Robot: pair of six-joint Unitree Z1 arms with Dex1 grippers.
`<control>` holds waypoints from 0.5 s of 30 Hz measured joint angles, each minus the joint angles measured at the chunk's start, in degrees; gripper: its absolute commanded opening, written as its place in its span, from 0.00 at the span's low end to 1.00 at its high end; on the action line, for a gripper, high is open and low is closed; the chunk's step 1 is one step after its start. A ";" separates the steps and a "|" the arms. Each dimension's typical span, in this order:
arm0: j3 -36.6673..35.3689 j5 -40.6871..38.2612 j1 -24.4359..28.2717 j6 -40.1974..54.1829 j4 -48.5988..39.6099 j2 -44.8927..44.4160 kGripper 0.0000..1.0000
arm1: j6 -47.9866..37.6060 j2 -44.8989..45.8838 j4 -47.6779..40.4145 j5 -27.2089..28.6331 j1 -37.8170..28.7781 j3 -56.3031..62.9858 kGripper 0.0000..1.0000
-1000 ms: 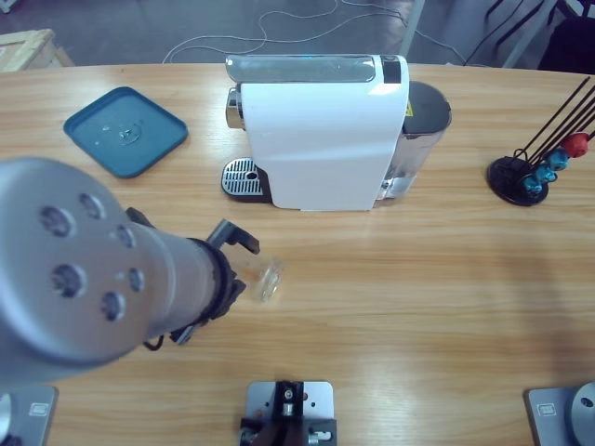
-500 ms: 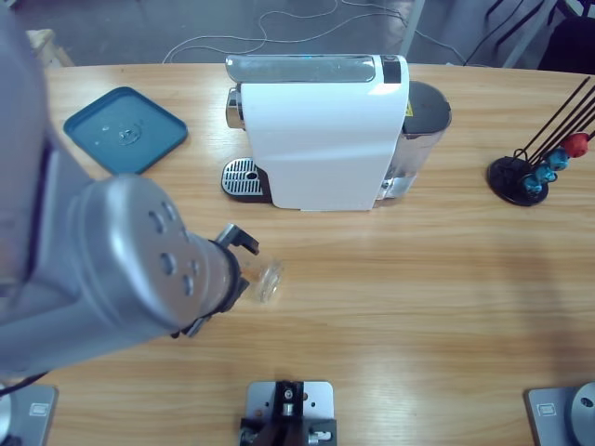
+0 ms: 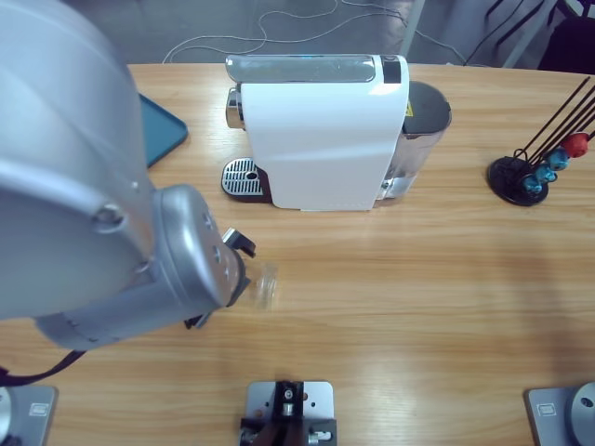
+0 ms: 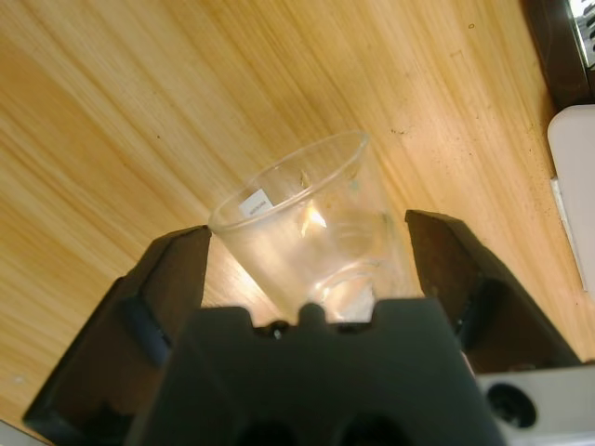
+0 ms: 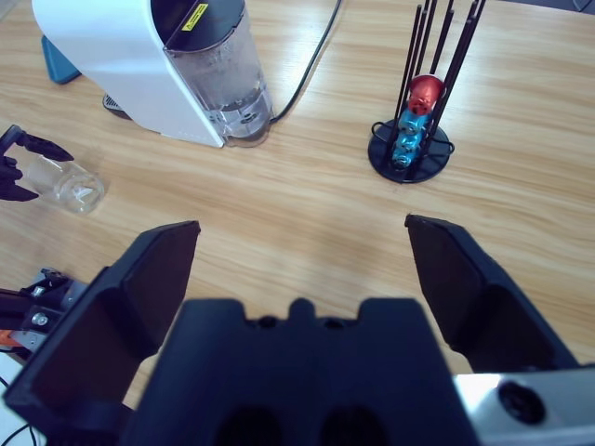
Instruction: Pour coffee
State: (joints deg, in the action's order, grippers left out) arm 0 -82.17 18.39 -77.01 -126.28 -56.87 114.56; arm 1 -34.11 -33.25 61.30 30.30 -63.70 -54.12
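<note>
Looking along my left gripper (image 4: 311, 279), I see a small clear glass tumbler (image 4: 302, 232) lying between the two black jaws, its base toward the gripper body and its open rim pointing away over the wooden table (image 4: 112, 111). The jaws stand apart on either side of the glass, and I cannot make out either one pressing on it. From above, the tumbler (image 3: 268, 283) appears tipped on its side just past the left gripper (image 3: 244, 268), in front of the white coffee machine (image 3: 321, 130) and a little short of its drip grate (image 3: 242, 177).

I see no coffee in the tumbler; it looks empty and clear right through, so the pour has not begun, as far as I can judge.

My right gripper (image 5: 302, 269) hangs open over bare table, holding nothing, with the capsule stand (image 5: 409, 139) and the machine's water tank (image 5: 218, 84) ahead of it.

The tumbler should be light, rigid and slick, and it would break if squeezed hard or dropped. Lying down, it may roll. I would close gently across the lower wall near the thick base, where the taper is narrowest, and avoid the thin rim.
</note>
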 measured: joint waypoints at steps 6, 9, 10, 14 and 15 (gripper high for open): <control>-0.07 0.02 0.00 -0.80 0.58 0.19 0.99 | 0.00 0.00 0.00 -0.01 0.00 0.00 1.00; -0.11 0.04 0.00 -1.99 1.14 0.54 0.92 | 0.00 0.00 0.00 -0.02 0.00 0.00 1.00; -0.11 0.05 0.00 -2.63 1.24 0.56 0.90 | 0.00 0.00 0.00 -0.07 0.00 0.00 1.00; -0.11 0.31 0.00 -4.54 1.31 0.56 0.90 | 0.00 0.00 0.00 -0.14 0.00 0.00 1.00; -0.11 0.31 0.00 -4.93 1.32 0.57 0.90 | 0.00 0.00 0.00 -0.14 0.00 0.00 1.00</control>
State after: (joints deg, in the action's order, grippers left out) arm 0 -82.27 18.70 -77.01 -131.21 -55.55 115.13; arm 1 -34.11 -33.25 61.30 30.16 -63.70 -54.12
